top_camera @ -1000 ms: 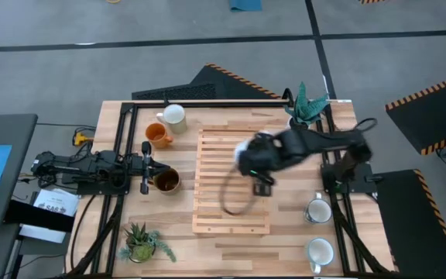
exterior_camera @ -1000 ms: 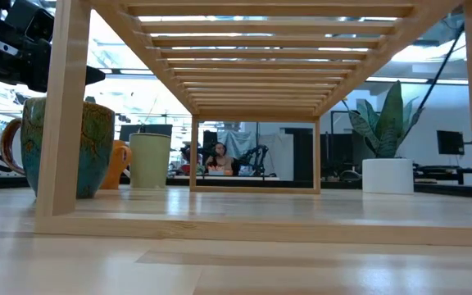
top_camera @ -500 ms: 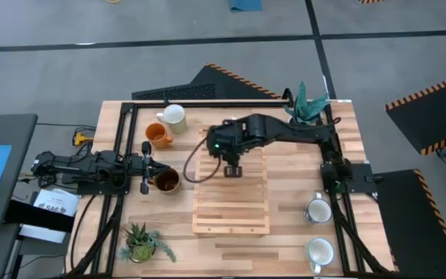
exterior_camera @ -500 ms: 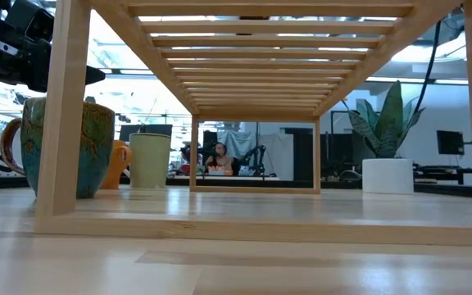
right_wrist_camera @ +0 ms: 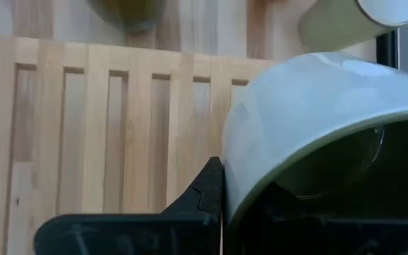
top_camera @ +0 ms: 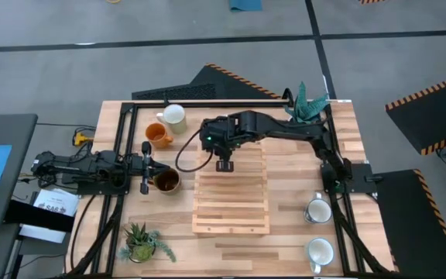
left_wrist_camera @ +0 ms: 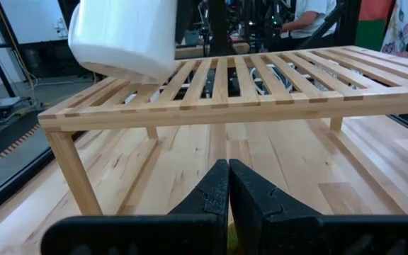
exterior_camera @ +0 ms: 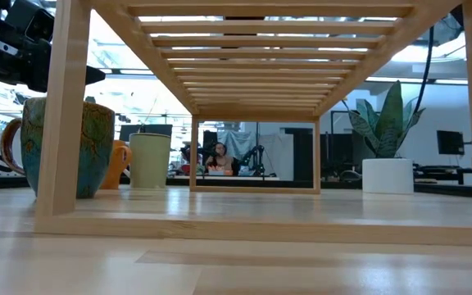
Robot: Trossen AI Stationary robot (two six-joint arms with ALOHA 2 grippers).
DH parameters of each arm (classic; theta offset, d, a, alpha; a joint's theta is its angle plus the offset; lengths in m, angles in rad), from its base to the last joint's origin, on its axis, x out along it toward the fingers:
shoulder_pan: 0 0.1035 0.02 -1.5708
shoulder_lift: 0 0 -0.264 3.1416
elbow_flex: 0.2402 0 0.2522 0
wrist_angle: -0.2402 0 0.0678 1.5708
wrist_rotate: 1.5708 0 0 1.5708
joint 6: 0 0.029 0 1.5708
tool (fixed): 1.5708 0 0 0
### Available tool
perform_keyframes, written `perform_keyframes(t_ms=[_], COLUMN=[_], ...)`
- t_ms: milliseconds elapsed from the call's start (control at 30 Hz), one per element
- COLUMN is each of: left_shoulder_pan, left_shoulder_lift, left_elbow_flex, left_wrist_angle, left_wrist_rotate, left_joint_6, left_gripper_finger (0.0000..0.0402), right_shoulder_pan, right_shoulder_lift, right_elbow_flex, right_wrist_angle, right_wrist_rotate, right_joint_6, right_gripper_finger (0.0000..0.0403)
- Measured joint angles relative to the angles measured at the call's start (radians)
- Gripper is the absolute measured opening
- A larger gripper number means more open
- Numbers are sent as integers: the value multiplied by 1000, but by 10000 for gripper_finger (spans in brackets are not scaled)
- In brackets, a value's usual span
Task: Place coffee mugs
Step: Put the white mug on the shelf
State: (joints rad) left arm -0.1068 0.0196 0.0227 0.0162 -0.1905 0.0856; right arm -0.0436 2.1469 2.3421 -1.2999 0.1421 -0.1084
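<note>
My right gripper [top_camera: 224, 163] hangs over the far left part of the slatted wooden rack [top_camera: 231, 198], shut on a white mug [left_wrist_camera: 119, 35] that hovers tilted above the slats. This white mug [right_wrist_camera: 310, 106] fills the right part of the right wrist view. A pale mug [top_camera: 175, 116], an orange mug [top_camera: 159, 135] and a dark brown mug [top_camera: 166, 181] stand on the table left of the rack. Two white mugs [top_camera: 318, 210] [top_camera: 320, 251] stand near the right edge. My left gripper [left_wrist_camera: 228, 173] waits shut at the left, beside the brown mug. My right gripper holds the white mug by its wall at the rim [right_wrist_camera: 234, 191]. One finger [right_wrist_camera: 211, 195] lies on the outer wall; the other is hidden in the mug's dark inside. The fingers slant down from above. The mug is tilted and lifted clear of the rack.
A spiky green plant [top_camera: 142, 242] stands at the near left corner and a white pot with a teal plant [top_camera: 307, 105] at the far right. A loose cable loop [top_camera: 188, 159] hangs from the right arm beside the rack. Black frame rails [top_camera: 122, 147] run along both sides.
My right gripper has carried the white mug across the rack toward the table's left and far edges, sinking slightly. It stays shut on the mug.
</note>
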Motion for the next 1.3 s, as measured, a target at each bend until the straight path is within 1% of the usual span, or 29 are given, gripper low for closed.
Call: perform_keyframes(t_ms=[167,200,400,533,667,1000,1067,1300], left_shoulder_pan=[0,0,0,0,0,0,0,0], left_shoulder_lift=[0,0,0,0,0,0,0,0], left_elbow_flex=[0,0,0,0,0,0,0,0], left_wrist_angle=[0,0,0,0,0,0,0,0], left_wrist_rotate=[0,0,0,0,0,0,0,0], left_joint_6=[0,0,0,0,0,0,0,0], left_gripper_finger=[0,0,0,0,0,0,0,0], right_shoulder_pan=[-4,-4,-5,-7,-5,-10,-11,-12], right_shoulder_lift=[8,8,18,17,17,5,5,5], right_elbow_flex=[2,2,-3,-3,-3,12,13,13], right_wrist_angle=[3,4,0,-3,-1,1,37,69], right_wrist_rotate=[2,5,23,26,25,24,24,33], right_joint_6=[1,2,17,29,23,19,14,-23], right_gripper_finger=[42,47,120,146,151,144,144,144])
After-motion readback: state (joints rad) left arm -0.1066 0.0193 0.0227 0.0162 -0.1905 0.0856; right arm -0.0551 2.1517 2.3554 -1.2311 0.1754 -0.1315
